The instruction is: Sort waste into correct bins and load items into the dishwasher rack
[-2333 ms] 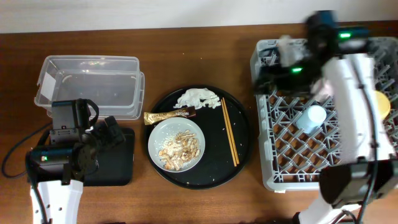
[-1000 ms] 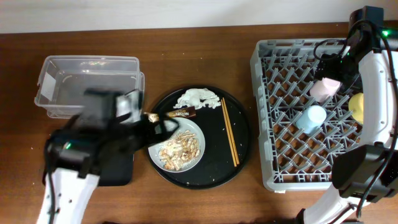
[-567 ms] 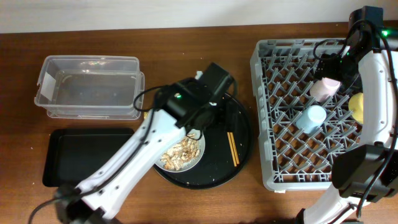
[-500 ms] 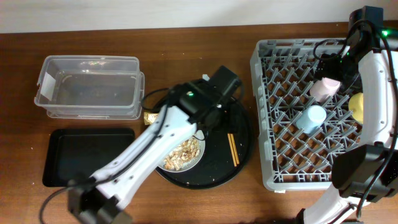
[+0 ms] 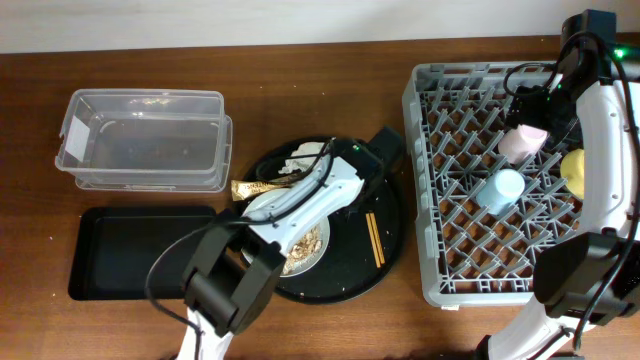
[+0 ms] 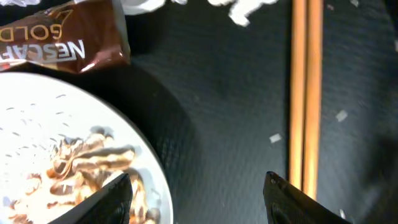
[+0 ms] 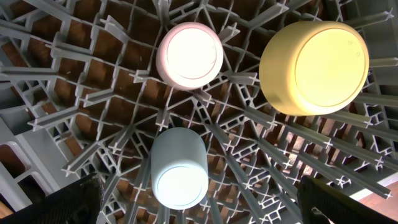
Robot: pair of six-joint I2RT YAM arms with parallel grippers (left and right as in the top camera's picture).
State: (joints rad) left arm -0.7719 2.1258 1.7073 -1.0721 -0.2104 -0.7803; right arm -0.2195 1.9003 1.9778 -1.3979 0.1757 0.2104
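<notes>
My left gripper (image 5: 372, 165) is open and empty, low over the round black tray; in the left wrist view (image 6: 199, 199) its fingers straddle bare tray between the white plate (image 6: 37, 124) with food scraps (image 6: 93, 162) and the chopsticks (image 6: 306, 93). The snack wrapper (image 6: 56, 46) and tissue (image 6: 249, 9) lie just beyond. My right gripper (image 5: 542, 100) is open and empty above the dishwasher rack (image 5: 425, 90), which holds the pink cup (image 7: 189, 55), blue cup (image 7: 180, 165) and yellow bowl (image 7: 314, 59), all upside down.
The clear tub (image 5: 140, 140) stands at the back left with the shallow black tray (image 5: 140, 250) in front of it. The round black tray (image 5: 390, 260) sits mid-table, close to the rack's left wall.
My left arm has swung from over the shallow black tray to the right, reaching across the round tray to the chopsticks' side. My right arm has stayed still over the rack for the last second.
</notes>
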